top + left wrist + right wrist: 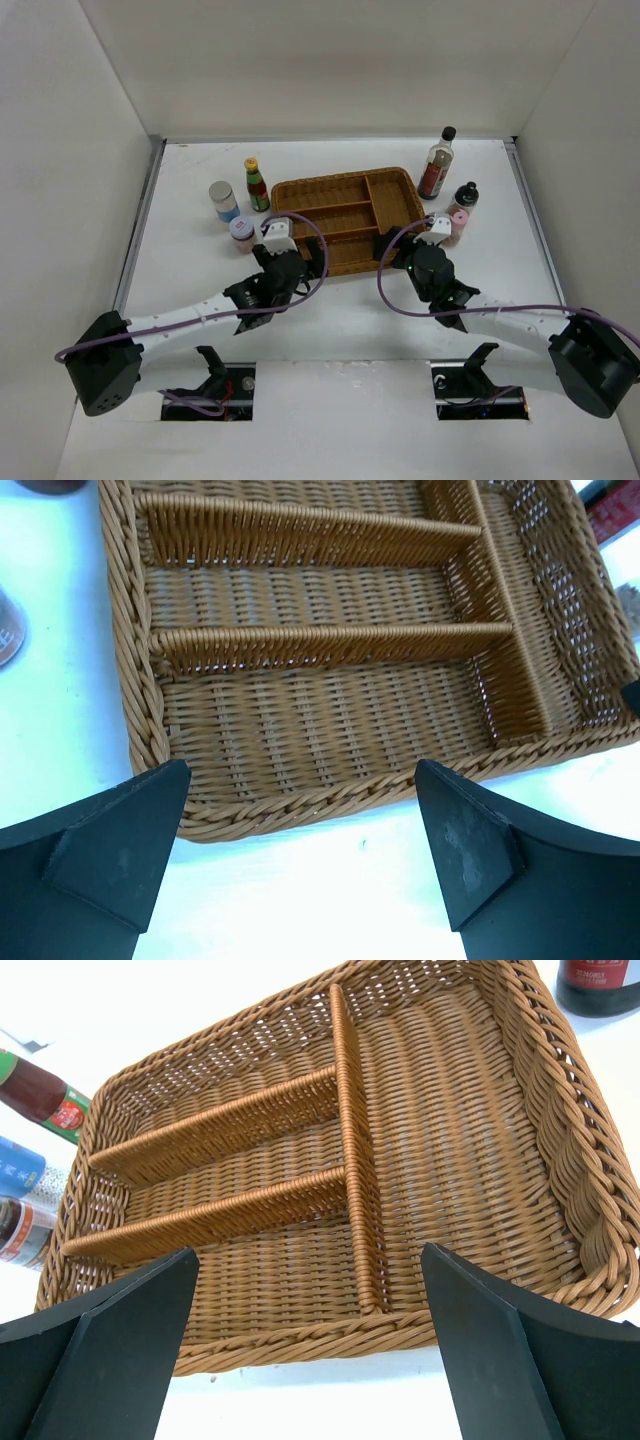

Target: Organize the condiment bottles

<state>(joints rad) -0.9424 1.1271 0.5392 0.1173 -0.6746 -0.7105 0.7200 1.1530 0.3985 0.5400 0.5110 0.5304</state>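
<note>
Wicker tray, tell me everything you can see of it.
The wicker tray looks like brown woven cane. It is rectangular, with low walls and a braided rim. Dividers make four compartments: three long ones side by side on the left in the top view, and one crosswise on the right. All are empty. It lies flat, slightly turned, near the middle of the white table. The left gripper and right gripper are open by its near edge, gripping nothing.
</note>
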